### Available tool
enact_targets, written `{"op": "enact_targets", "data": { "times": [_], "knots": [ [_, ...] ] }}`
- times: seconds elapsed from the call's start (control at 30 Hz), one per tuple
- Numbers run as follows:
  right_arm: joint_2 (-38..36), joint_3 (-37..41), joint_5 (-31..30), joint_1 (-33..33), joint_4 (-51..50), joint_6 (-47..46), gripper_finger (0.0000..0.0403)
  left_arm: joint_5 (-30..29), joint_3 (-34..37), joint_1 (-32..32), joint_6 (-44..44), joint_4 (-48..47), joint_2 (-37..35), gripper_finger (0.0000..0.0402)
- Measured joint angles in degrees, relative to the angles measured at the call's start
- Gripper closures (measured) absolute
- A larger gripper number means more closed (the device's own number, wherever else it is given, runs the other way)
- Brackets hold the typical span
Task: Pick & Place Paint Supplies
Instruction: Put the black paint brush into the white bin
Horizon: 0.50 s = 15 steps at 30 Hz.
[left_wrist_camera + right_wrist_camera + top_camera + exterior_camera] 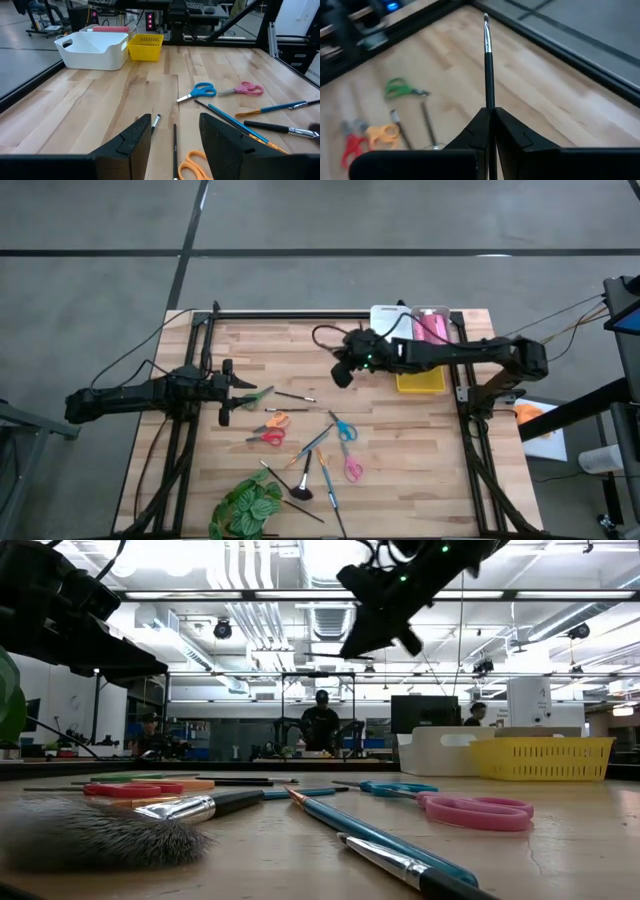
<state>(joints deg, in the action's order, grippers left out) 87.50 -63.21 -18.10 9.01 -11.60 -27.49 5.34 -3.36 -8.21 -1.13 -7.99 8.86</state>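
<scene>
Above the table's far middle, my right gripper is shut on a thin dark-handled brush. At the left, my left gripper stands open and well above the wood, touching nothing. Lying flat on the table are green scissors, orange scissors, red scissors, blue scissors, pink scissors and several brushes. Pink tubes lie in the clear bin beside the white one. My right gripper pinches the brush's dark handle between its two fingers. The brush runs along the fingers and sticks out past their tips, its metal ferrule and bristle tip pointing away. The fingers slant downward from the table's right. The brush is lifted clear of the table.
A yellow basket stands beside the white bin at the far right. A green leafy plant sits at the near edge. A wide fluffy brush lies near it. Bare wood spreads at the right and far left.
</scene>
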Motion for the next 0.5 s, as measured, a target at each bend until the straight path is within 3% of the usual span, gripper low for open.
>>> {"op": "enact_targets", "data": {
  "times": [0.2, 0.5],
  "knots": [
    [-5.4, 0.1, -6.0, 1.6, -12.9, -6.9, 0.0387, 0.0, 0.0, 0.0, 0.0, 0.0, 0.0, 0.0232],
    [-11.6, 1.3, -12.2, 7.2, -26.4, -5.9, 0.0387, 0.0, 0.0, 0.0, 0.0, 0.0, 0.0, 0.0232]
  ]
}}
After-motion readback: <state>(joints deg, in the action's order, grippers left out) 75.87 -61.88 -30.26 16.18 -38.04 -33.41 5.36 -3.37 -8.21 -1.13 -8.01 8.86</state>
